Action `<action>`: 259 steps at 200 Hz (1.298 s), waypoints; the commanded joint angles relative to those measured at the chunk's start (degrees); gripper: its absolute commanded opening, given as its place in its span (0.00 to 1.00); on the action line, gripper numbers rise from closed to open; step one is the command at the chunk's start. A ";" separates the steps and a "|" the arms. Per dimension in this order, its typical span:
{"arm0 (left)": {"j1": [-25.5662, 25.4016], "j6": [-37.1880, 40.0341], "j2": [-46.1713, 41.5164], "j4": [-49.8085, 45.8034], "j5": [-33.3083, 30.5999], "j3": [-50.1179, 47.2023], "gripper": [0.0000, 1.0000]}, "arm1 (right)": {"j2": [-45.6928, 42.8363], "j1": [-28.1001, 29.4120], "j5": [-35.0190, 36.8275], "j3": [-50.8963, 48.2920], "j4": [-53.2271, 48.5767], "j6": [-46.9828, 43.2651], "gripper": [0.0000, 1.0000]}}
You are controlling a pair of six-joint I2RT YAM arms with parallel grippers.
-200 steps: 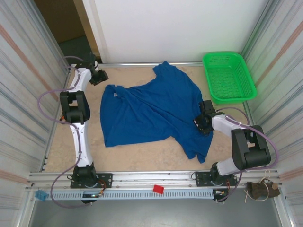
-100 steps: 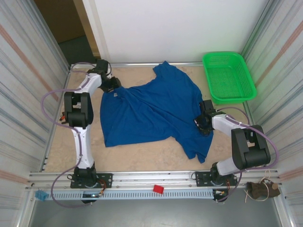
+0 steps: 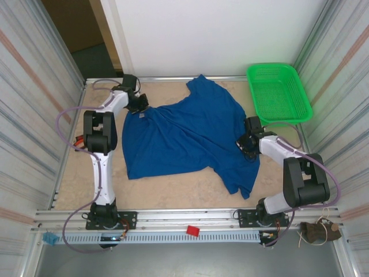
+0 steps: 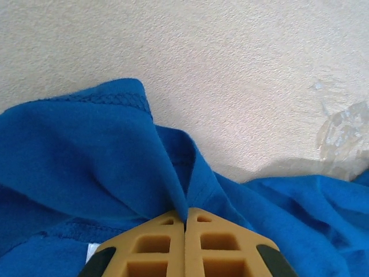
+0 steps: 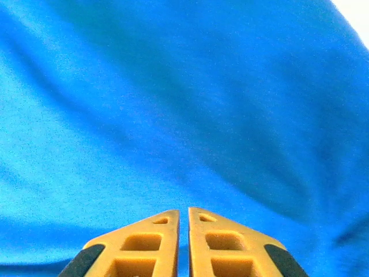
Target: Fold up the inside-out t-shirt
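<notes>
Left pincer [image 4: 185, 216] first: my two yellow fingers are pressed together, pinching a raised ridge of blue cloth between their tips, just beside a stitched hem [image 4: 98, 98]. From above, this grip sits at the far left corner of the royal-blue, soft cloth, short-sleeved t-shirt [image 3: 184, 135]. The shirt lies spread but rumpled across the middle of the pale speckled table [image 3: 173, 190], with one sleeve reaching toward the far edge and another part trailing toward the near right. My right pincer [image 5: 183, 210] is lifting at the shirt's right edge, its fingers nearly touching with only a thin slit between them. Blue cloth lies right against them, but I cannot tell whether any of it is caught. A bright green plastic mesh basket [image 3: 279, 92] stands at the far right corner, just beside the shirt. I judge the shirt to be light and limp. It will sag, stretch and drag over the table rather than hold a shape. The best holds are hems, seams and corners, where doubled cloth gives the fingers something thicker to bite, and two holds well apart should keep a fold line straight.
</notes>
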 commanded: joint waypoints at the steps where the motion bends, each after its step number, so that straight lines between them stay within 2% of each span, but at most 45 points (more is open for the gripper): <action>1: -0.32 -0.49 -6.08 1.39 2.56 0.55 0.00 | -2.25 -0.29 -0.97 3.20 -1.29 -6.74 0.13; 33: 0.71 -2.62 -13.09 3.97 6.97 -2.29 0.00 | -2.31 -0.19 -3.53 5.54 -0.74 -10.20 0.13; 66: 5.21 -6.73 -17.94 7.99 12.49 -6.42 0.00 | -2.03 -0.18 -3.16 7.19 -2.10 -11.79 0.14; 90: 9.21 -8.28 -18.40 10.01 15.08 -7.90 0.00 | -0.96 -0.18 -2.93 6.57 -2.14 -11.09 0.14; 97: 10.26 -8.37 -17.98 10.17 15.33 -7.79 0.04 | -0.55 -0.18 -2.85 6.31 -2.26 -10.70 0.14; 112: 12.85 -8.62 -16.42 10.20 15.68 -7.11 0.21 | -0.64 0.15 -2.86 5.29 -1.68 -10.21 0.14; 123: 14.83 -9.53 -15.65 10.71 14.70 -7.55 0.41 | -1.04 0.43 -2.60 5.04 -1.82 -10.11 0.14; 127: 15.65 -10.07 -15.50 11.25 14.60 -8.01 0.45 | -1.15 0.50 -2.38 5.04 -2.00 -10.13 0.14; 145: 17.48 -10.35 -15.59 11.63 15.86 -9.86 0.47 | -2.13 0.59 -1.16 5.22 -3.10 -10.71 0.15; 170: 16.53 -8.07 -19.66 9.72 16.47 -16.02 0.47 | -3.33 0.62 0.61 5.24 -5.73 -11.44 0.30; 194: 15.03 -7.92 -28.67 11.10 14.75 -30.44 0.49 | -5.80 1.19 0.70 3.32 -7.62 -10.77 0.46; 213: 14.06 -7.26 -36.03 12.18 12.41 -41.07 0.50 | -8.73 3.27 0.15 1.30 -8.91 -10.22 0.54; 225: 13.63 -5.16 -39.81 9.97 8.64 -45.21 0.52 | -10.52 5.29 0.59 0.12 -10.26 -9.77 0.58; 259: 13.67 0.41 -45.40 4.71 -0.11 -51.31 0.54 | -14.46 11.34 2.48 -2.96 -13.56 -7.53 0.64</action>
